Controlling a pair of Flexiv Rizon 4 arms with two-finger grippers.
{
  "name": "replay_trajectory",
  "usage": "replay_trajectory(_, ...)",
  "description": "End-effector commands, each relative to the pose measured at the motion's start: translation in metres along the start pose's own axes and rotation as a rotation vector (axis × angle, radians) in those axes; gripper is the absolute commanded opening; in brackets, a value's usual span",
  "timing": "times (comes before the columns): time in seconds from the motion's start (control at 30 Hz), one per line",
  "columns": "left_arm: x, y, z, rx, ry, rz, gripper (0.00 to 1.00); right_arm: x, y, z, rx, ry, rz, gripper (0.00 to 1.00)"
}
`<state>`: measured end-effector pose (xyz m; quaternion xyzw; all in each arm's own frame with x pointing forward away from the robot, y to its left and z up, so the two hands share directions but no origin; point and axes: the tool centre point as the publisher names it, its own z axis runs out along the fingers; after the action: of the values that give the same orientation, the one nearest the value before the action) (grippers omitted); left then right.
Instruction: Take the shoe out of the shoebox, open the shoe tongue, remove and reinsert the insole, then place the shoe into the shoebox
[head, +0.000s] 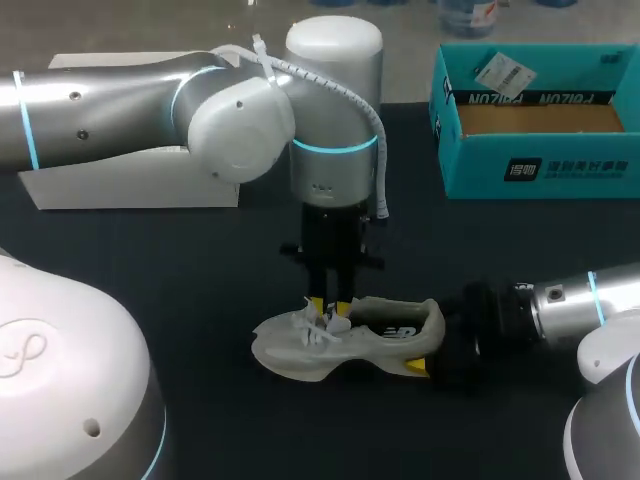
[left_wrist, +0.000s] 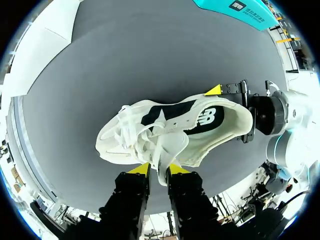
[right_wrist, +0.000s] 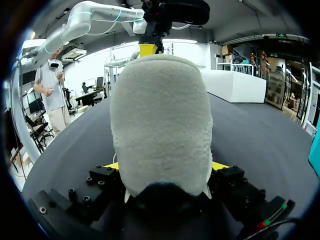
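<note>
Shoe, cream-white with a dark inside, stands on its sole on the dark worktop, near the middle, toe to the left and heel to the right. It is outside the shoebox. Its tongue is pulled up from the laces, and the left jaws, hanging straight down from the left arm, are clamped on it, one yellow fingertip on each side. The right jaws come in low from the right and are clamped on the heel, with a yellow fingertip pressed against each side of it. The teal shoebox sits open at the far right, well apart from the shoe. A white box lies at the far left.
</note>
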<state>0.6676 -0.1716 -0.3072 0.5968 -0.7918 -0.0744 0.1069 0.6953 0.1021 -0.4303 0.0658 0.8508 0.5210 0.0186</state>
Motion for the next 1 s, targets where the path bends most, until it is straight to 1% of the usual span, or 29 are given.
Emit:
replay_trajectory(0.03, -0.013, -0.002, -0.005, -0.040, 0.093, 0.014, 0.00, 0.000, 0.000, 0.002, 0.006, -0.001, 0.000, 0.00)
replay_trajectory(0.23, -0.030, 0.004, -0.019, -0.063, 0.157, 0.017, 0.00, 0.000, 0.000, 0.002, 0.006, -0.001, 0.000, 0.00)
replay_trajectory(0.37, -0.042, 0.010, -0.031, -0.059, 0.207, 0.011, 0.00, 0.000, 0.000, 0.002, 0.006, -0.001, 0.000, 0.00)
replay_trajectory(0.5, -0.057, 0.015, -0.039, -0.036, 0.235, -0.010, 0.00, 0.000, 0.000, 0.002, 0.006, -0.001, 0.000, 0.00)
replay_trajectory(0.57, -0.064, 0.015, -0.040, -0.014, 0.227, -0.023, 0.00, 0.000, 0.000, 0.002, 0.006, -0.001, 0.000, 0.00)
replay_trajectory(0.7, -0.074, 0.013, -0.031, -0.005, 0.201, -0.054, 0.00, 0.000, 0.000, 0.002, 0.006, -0.001, 0.000, 0.00)
replay_trajectory(0.83, -0.085, 0.011, -0.014, -0.016, 0.167, -0.083, 0.00, 0.000, 0.000, 0.002, 0.006, -0.001, 0.000, 0.00)
replay_trajectory(0.93, -0.093, 0.012, -0.001, 0.007, 0.121, -0.103, 0.00, 0.000, 0.000, 0.002, 0.006, -0.001, 0.000, 0.00)
replay_trajectory(1.0, -0.099, 0.010, 0.008, -0.005, 0.100, -0.123, 0.00, 0.000, 0.000, 0.002, 0.006, -0.001, 0.000, 0.00)
